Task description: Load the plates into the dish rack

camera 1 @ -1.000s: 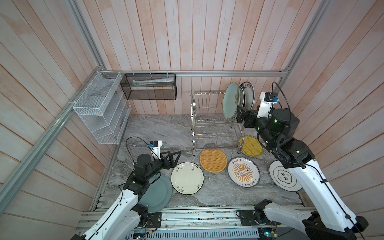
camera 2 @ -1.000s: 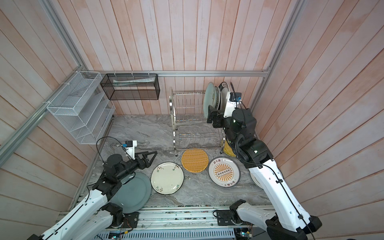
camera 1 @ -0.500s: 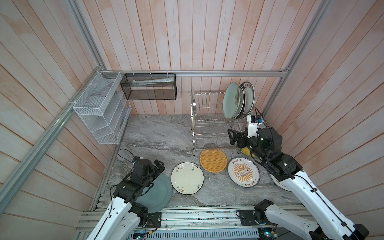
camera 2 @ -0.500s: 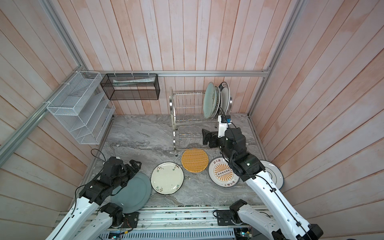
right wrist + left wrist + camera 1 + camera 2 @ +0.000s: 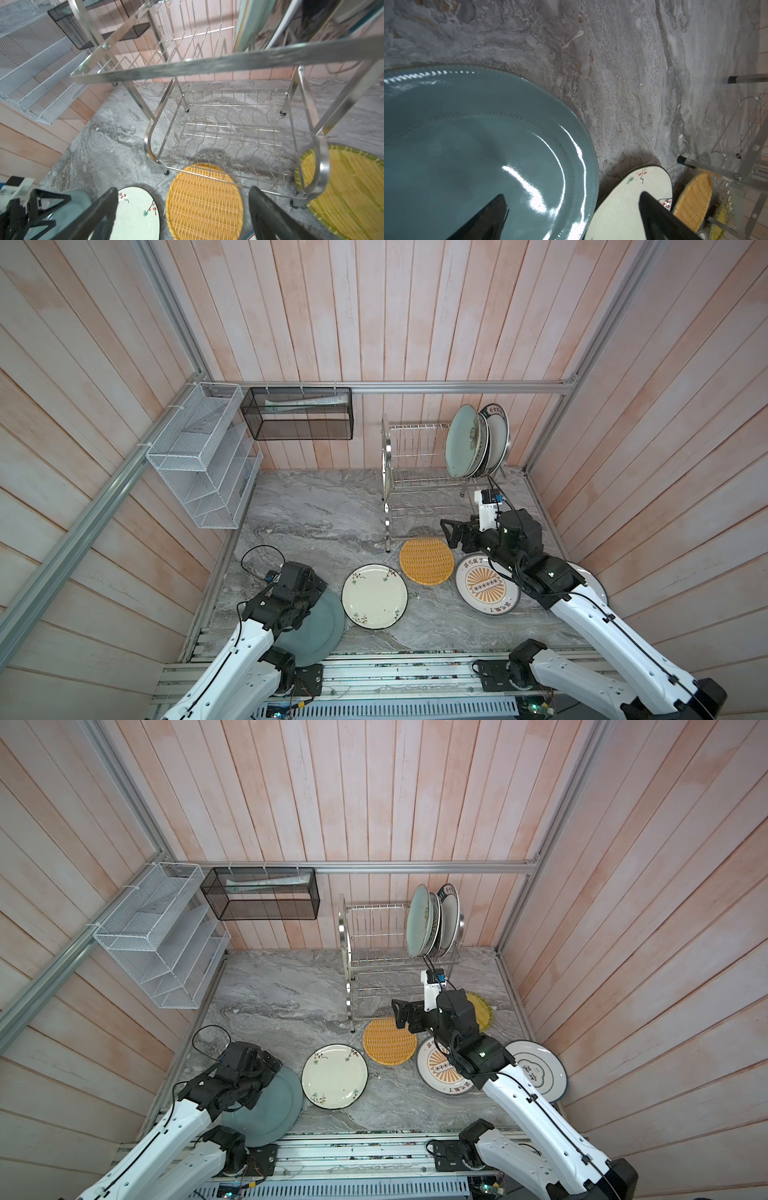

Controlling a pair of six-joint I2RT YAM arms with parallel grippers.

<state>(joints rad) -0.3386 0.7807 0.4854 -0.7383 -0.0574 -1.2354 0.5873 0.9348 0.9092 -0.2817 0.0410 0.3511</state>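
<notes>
Item: pickup pending. Your left pincer (image 5: 572, 194) and right pincer (image 5: 182, 188) gape empty; next, lower left onto teal plate (image 5: 467, 145) rim.

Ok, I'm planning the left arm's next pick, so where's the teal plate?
In both top views the teal plate lies flat at the front left of the table, below the left hand, with the cream floral plate just to its right.

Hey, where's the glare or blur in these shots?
Left wrist view: white glare streaks cross the teal plate. Right wrist view: the top bar of the dish rack is smeared, while the orange woven plate is sharp. Both top views: even light, splayed wall planks.
</notes>
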